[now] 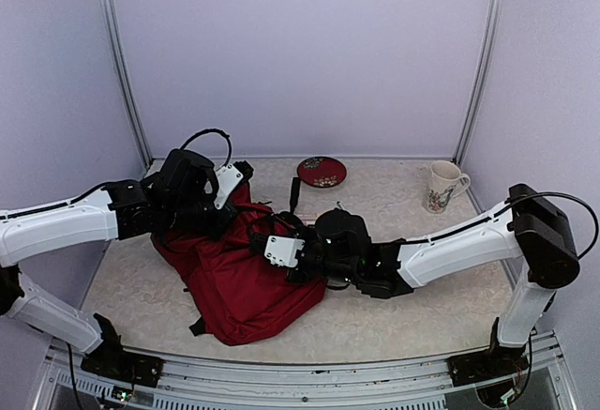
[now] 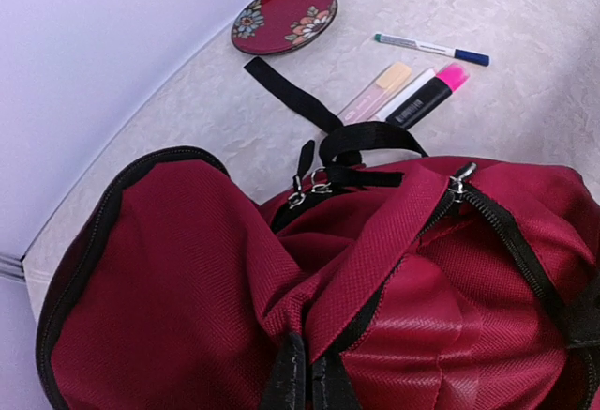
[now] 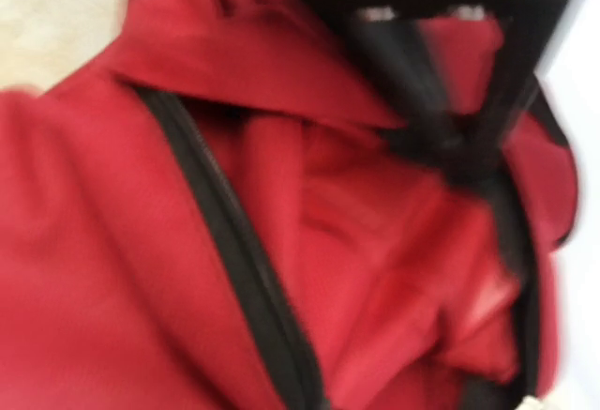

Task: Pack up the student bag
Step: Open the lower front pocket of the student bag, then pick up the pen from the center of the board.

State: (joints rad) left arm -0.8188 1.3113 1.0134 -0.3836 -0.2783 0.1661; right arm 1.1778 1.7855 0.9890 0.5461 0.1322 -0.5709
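Observation:
The student bag (image 1: 246, 288), a large dark red backpack with black zips, lies on the table between my arms. In the left wrist view the bag (image 2: 187, 269) fills the lower frame, its zip (image 2: 506, 232) partly open. My left gripper (image 2: 311, 372) is shut on a fold of its red fabric by the opening, and it sits at the bag's far end (image 1: 217, 213). My right gripper (image 1: 264, 241) is over the bag's middle. Its wrist view is blurred, showing red fabric and a black zip (image 3: 234, 260), with its fingers hidden.
A red flowered plate (image 2: 286, 18) lies at the back, also seen from above (image 1: 322, 171). A blue-capped pen (image 2: 431, 49), a yellow highlighter (image 2: 375, 96) and a pink highlighter (image 2: 427, 94) lie beyond the bag beside a black strap (image 2: 291, 94). A mug (image 1: 442, 187) stands back right.

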